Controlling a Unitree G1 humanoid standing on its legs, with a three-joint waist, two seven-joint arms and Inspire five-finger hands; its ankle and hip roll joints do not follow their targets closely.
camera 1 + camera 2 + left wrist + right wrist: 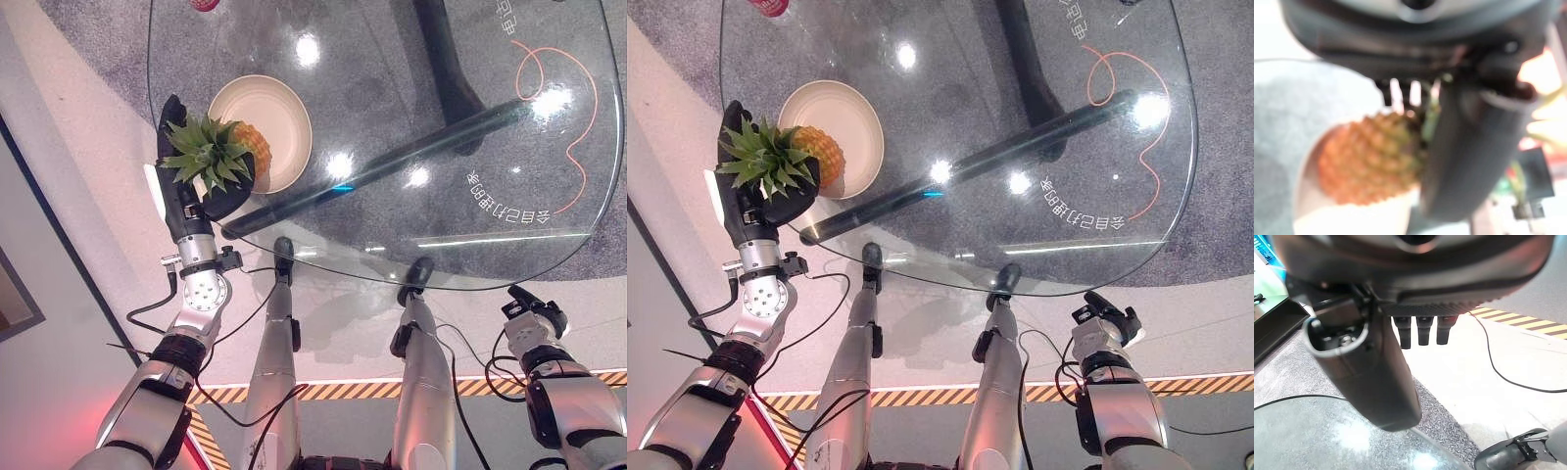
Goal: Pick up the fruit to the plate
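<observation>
Pineapple [245, 147] gripped in my left hand [191, 191] at the plate [279, 113] rim, wrist view shows its body over the plate, my right hand [1420, 330] hanging off the glass table [441, 147], fingers open, empty.

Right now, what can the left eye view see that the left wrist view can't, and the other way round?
The left eye view alone takes in most of the glass table, the pineapple's green crown, and the right hand low beside the table. The left wrist view alone shows, close up, the thumb pressed against the fruit's side. Both show the pineapple gripped in the left hand at the plate's edge.
</observation>
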